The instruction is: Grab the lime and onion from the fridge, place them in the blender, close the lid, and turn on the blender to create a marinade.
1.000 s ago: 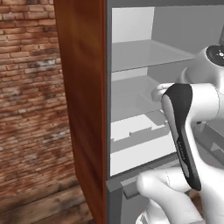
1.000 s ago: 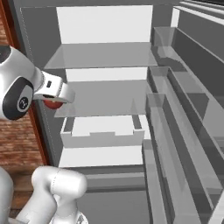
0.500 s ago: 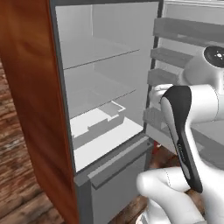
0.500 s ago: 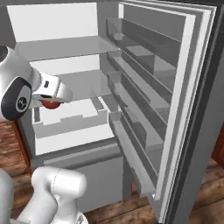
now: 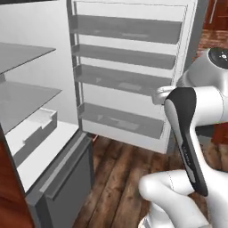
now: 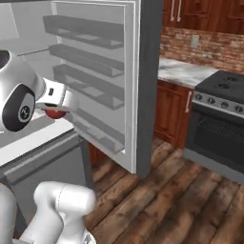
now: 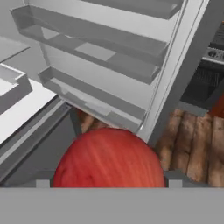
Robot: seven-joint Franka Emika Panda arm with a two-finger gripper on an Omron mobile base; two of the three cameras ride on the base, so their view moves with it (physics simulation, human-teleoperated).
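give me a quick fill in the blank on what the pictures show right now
The end effector is closed around a round ____ onion.
The fridge door stands ____.
The door racks hold ____.
Right of the fridge stands a dark ____ with a row of knobs.

Missing words: red; open; nothing; stove

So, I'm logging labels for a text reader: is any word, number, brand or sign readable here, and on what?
None can be read.
Fridge door racks: blank.
Stove knobs: too small to show any marks.
Onion in the claw: no sticker visible.
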